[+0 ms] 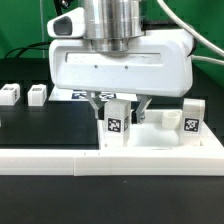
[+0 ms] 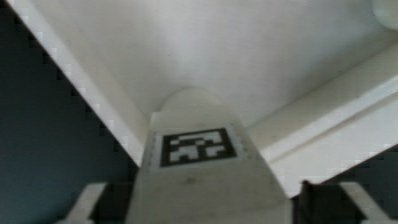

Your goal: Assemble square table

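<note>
My claw [image 1: 117, 108] hangs spread around one upright leg block [image 1: 115, 123]. In the wrist view a dark gap shows on each side between the block and my fingers [image 2: 98, 205], so I straddle it rather than pinch it. The block stands at the near corner of the square table slab [image 1: 160, 140], which I take to be over a socket. The slab lies rim-up on the desk [image 1: 50, 125] towards the exterior view's right, pushed against the long rail [image 1: 50, 160], probably to stop it sliding. A second leg [image 1: 190, 118] stands further right. Two spare legs [image 1: 10, 93] [image 1: 38, 94] wait far left, apart from the slab.
</note>
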Controlling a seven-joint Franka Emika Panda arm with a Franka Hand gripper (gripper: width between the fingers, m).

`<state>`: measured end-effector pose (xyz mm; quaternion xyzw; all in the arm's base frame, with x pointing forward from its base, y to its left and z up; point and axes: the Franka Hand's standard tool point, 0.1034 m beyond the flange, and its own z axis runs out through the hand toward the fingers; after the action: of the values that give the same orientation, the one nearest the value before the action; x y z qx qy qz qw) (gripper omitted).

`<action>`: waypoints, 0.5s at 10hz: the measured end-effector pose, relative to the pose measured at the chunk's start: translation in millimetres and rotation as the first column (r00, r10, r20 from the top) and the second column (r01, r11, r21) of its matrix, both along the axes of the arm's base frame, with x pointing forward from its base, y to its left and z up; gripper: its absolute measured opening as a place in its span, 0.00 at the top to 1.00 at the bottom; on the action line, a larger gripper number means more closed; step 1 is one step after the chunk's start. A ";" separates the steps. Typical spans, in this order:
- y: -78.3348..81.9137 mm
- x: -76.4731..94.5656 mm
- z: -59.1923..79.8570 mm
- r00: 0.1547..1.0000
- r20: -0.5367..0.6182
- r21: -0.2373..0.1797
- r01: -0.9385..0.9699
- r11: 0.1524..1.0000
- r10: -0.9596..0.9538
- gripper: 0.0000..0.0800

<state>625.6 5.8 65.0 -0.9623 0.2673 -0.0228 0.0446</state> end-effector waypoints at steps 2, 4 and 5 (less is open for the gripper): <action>-0.8 -0.1 -0.3 0.985 -0.013 0.010 0.170 0.985 -0.170 0.64; -2.0 0.6 -0.4 0.939 -0.029 0.017 0.342 0.939 -0.342 0.64; -3.3 0.8 -0.6 0.878 -0.051 0.019 0.478 0.878 -0.477 0.64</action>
<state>626.3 2.5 64.4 -0.8662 0.4975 -0.0071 0.0463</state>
